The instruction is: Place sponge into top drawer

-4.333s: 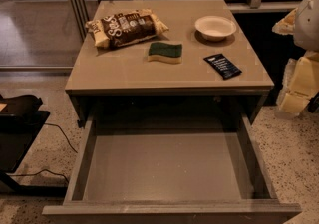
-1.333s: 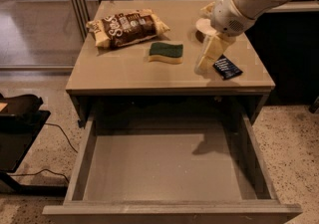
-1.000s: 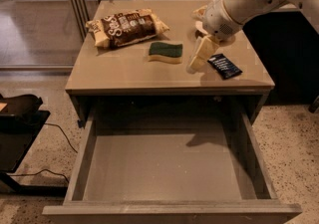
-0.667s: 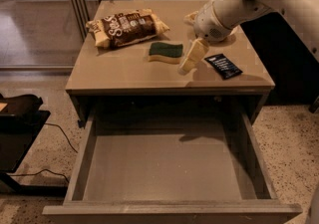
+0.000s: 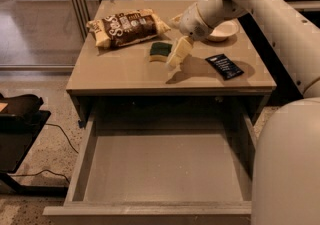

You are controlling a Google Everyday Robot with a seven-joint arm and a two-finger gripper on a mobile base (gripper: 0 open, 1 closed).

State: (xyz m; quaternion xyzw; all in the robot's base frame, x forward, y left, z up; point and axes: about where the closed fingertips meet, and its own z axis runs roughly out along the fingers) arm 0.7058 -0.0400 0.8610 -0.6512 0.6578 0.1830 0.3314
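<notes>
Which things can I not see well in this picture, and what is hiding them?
Camera view only:
- sponge: right end hidden by the gripper beside it; contact unclear.
- top drawer: right front corner covered by the robot's body.
- bowl: left part behind the arm.
- blue packet: print too small.

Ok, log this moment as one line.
stage: pre-grasp | sponge: lying on tabletop | pincer: low over tabletop, right beside sponge | top drawer: open, sponge not inside

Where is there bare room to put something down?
The grey drawer is bare inside, and the tabletop in front, left of the dark blue packet. Crowded behind: brown snack bag, green sponge with gripper at its right edge, white bowl.
</notes>
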